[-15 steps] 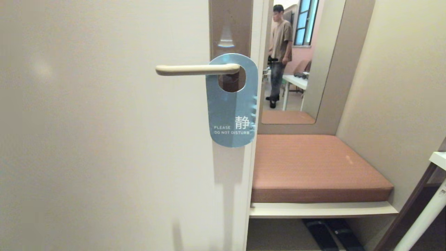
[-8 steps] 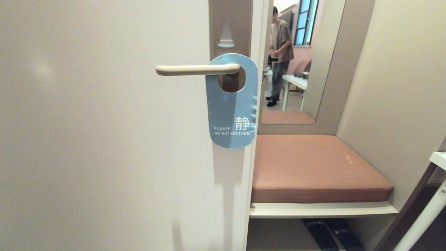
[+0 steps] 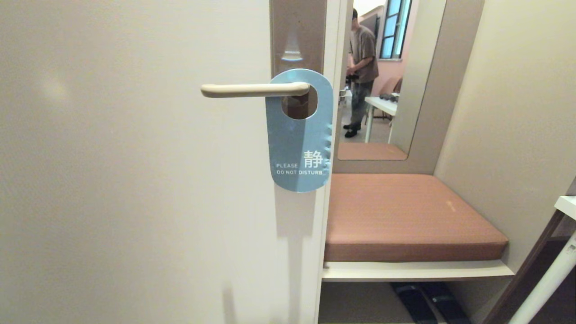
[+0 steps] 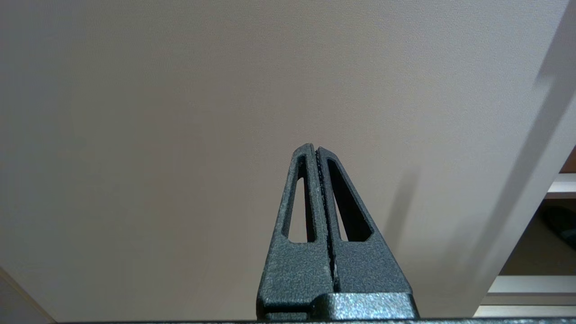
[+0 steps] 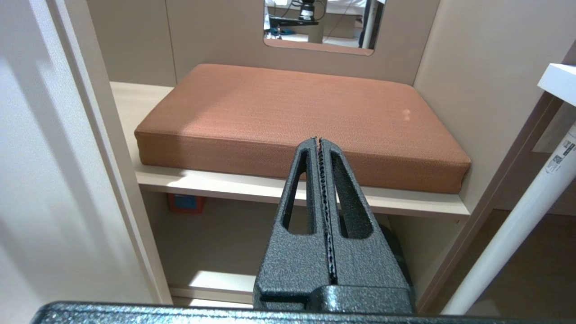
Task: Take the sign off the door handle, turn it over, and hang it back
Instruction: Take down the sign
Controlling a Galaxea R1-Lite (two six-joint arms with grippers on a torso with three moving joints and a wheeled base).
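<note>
One sign (image 3: 299,135) hangs on the door handle (image 3: 254,90), its oval hole looped over the lever close to the pivot end. The slate-blue face is turned outward, with white lettering near its lower end reading "PLEASE DO NOT DISTURB" beside a Chinese character. It hangs nearly straight, its right edge reaching the edge of the door (image 3: 135,180). The cream lever runs level, its free end pointing to the left, and it is mounted on a tall brownish-grey backplate (image 3: 297,31) that shows through the sign's hole.

Neither arm appears in the head view. The left gripper (image 4: 317,150) has its two dark fingers pressed together with nothing between them, and it faces the plain pale surface of the door without touching it. The right gripper (image 5: 319,141) is likewise closed and empty, pointing toward a terracotta seat cushion (image 5: 297,117) that lies on a cream shelf (image 5: 225,182) in the alcove to the right of the door.

Above the cushion, a rounded mirror (image 3: 382,81) is set into the alcove's back wall, and in it a person (image 3: 362,67) in a brown shirt and jeans stands beside a white bench (image 3: 382,105). A white table leg (image 3: 546,281) slants across the lower right corner of the head view.
</note>
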